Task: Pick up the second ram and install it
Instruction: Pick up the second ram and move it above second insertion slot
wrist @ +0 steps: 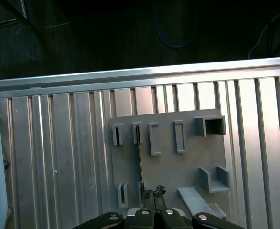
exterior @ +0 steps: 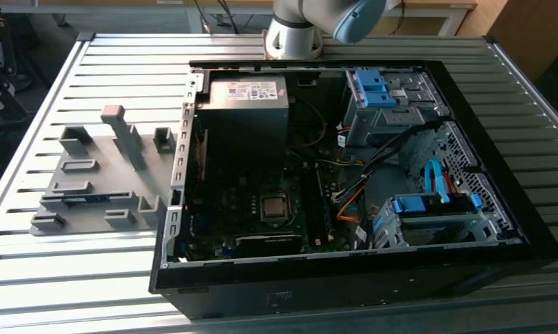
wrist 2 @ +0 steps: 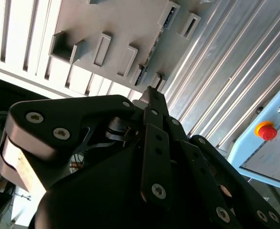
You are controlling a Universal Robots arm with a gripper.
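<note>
Table point(exterior: 121, 62): slatted metal top that carries everything – the arm's base point(exterior: 293, 31) stands at its far edge in the exterior view
Computer case point(exterior: 353, 285): black tower lying on its side with the panel off, taking up the middle of the table and stopping short of the edge on the exterior view's right; motherboard, cables and bright-blue drive clips lie open to view
Holder tray point(exterior: 103, 177): flat grey plate with raised slots and brackets, lying just beside the case toward the table's edge on the exterior view's left; both wrist views look down on it point(wrist: 178, 167) point(wrist 2: 111, 24)
Gripper point(wrist: 154, 193): black, hanging above the tray near one end of the stick, fingertips drawn together with nothing between them; the second wrist view shows the same point(wrist 2: 152, 91)
Second ram point(exterior: 82, 198): blue-green stick standing on its long edge in a pair of tray slots – a thin line in both wrist views point(wrist: 139, 157) point(wrist 2: 152, 47), not gripped
</note>
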